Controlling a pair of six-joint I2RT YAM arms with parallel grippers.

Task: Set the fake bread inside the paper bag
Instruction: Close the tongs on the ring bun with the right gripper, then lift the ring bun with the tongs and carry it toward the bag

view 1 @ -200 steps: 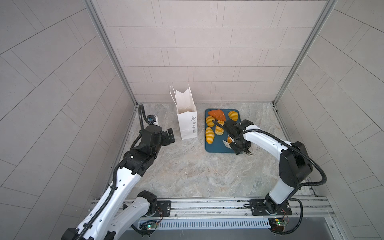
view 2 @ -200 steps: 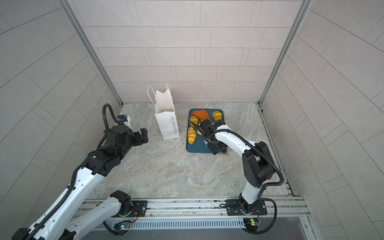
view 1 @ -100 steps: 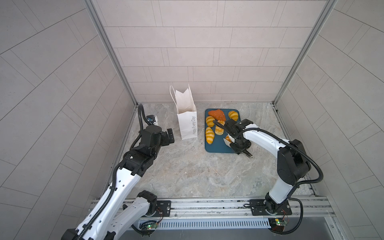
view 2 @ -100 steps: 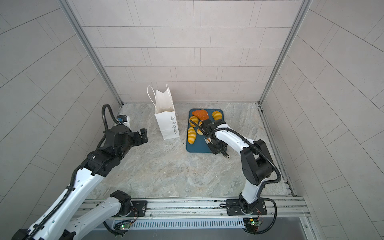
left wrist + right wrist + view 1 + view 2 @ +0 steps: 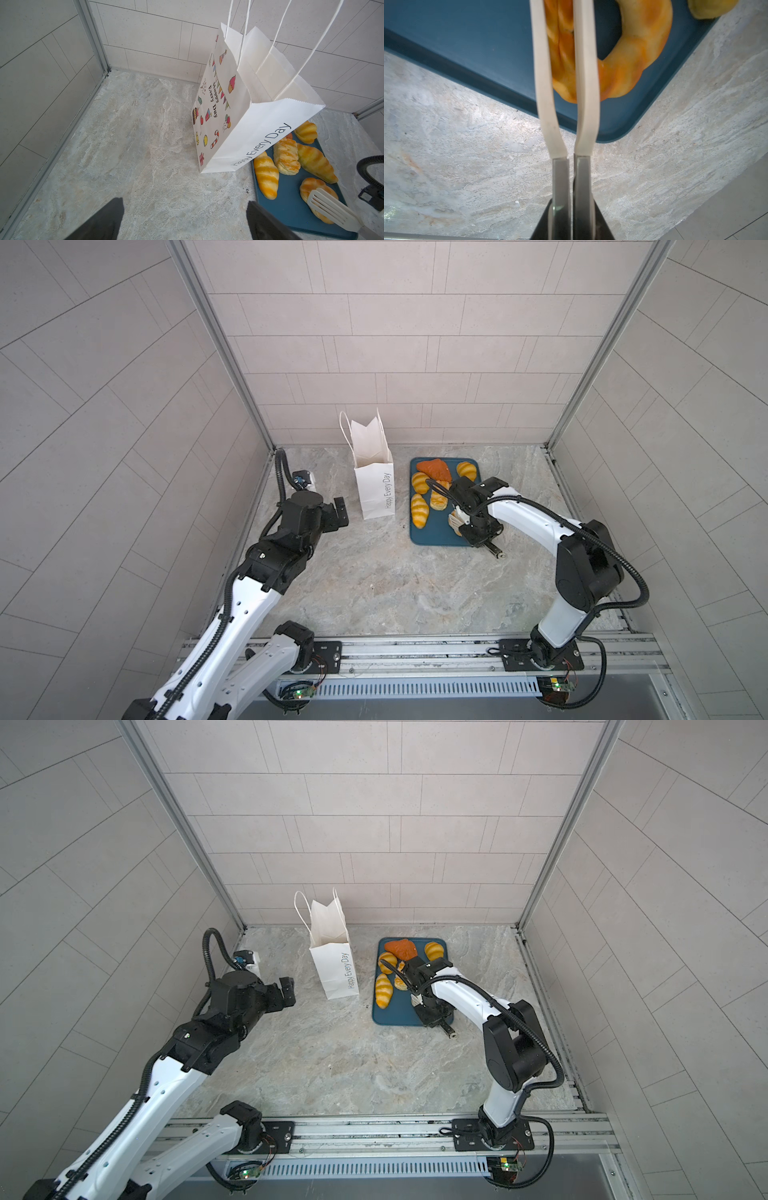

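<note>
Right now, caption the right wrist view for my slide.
The right end effector grips white tongs whose arms straddle one side of a ring-shaped fake bread on the teal tray.

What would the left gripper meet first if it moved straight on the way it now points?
Probably the paper bag: the open left gripper points at the bag's lower decorated side, with only bare tabletop between. Depth is unclear, so it could graze the tabletop first.

Lab test cell, tiled wall panels [image 5: 415, 344], marble-look tabletop [image 5: 395, 585], metal mounting rail [image 5: 415, 653]
</note>
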